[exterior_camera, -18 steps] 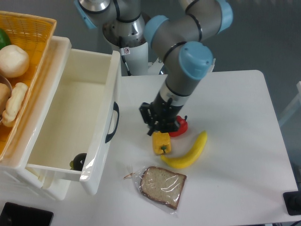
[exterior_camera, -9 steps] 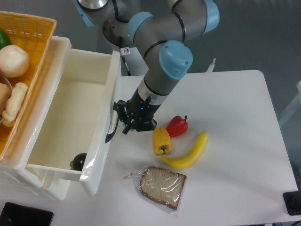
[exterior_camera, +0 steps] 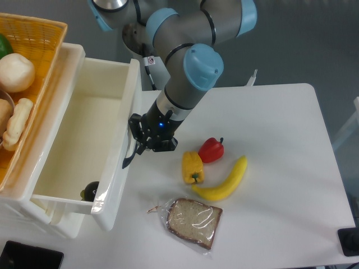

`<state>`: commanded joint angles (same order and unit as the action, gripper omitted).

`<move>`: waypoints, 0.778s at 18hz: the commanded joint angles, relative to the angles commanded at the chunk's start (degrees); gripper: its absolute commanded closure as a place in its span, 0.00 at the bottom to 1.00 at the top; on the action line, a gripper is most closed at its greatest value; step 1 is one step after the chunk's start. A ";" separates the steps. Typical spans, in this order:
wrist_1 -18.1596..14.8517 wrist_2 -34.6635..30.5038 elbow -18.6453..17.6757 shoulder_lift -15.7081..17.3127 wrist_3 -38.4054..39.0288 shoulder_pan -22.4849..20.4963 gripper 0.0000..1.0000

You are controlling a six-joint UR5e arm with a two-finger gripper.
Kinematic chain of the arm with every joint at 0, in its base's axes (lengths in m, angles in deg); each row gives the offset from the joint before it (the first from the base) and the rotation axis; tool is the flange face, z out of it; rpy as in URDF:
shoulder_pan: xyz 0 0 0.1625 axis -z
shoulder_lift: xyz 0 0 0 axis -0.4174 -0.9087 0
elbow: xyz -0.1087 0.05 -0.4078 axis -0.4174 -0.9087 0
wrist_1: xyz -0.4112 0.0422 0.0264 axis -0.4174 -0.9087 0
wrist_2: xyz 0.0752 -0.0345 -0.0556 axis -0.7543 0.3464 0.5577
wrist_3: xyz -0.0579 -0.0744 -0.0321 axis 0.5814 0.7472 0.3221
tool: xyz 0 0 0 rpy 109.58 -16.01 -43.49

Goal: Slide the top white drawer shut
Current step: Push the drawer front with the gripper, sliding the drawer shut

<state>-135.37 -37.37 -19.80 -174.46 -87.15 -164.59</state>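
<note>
**Top white drawer: rigid, glossy, best pushed flat on its front**

The top white drawer (exterior_camera: 84, 140) stands pulled far out of the cabinet, its front panel directly to the left of the hand (exterior_camera: 147, 137), which sits against the black arched handle (exterior_camera: 130, 152). The fingers are pressed together; they are dark and face the panel. The drawer looks like stiff, thin plastic, probably light, with only a small dark object (exterior_camera: 90, 190) inside. Its glossy face may let the hand slip, so pressing squarely near the handle, mid-panel, seems wisest. To the right of the hand on the tabletop (exterior_camera: 280, 140) lie a yellow pepper (exterior_camera: 192, 167) and red pepper (exterior_camera: 211, 149).
</note>
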 joint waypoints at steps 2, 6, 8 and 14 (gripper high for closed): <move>-0.09 0.27 -0.09 0.35 0.00 0.27 0.98; -0.18 0.27 -0.17 0.35 0.00 2.11 0.97; -0.18 0.27 -0.17 0.18 0.09 3.16 0.97; 0.09 0.27 -0.17 0.18 1.40 5.62 0.97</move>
<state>-135.28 -37.11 -19.97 -174.28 -85.75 -158.97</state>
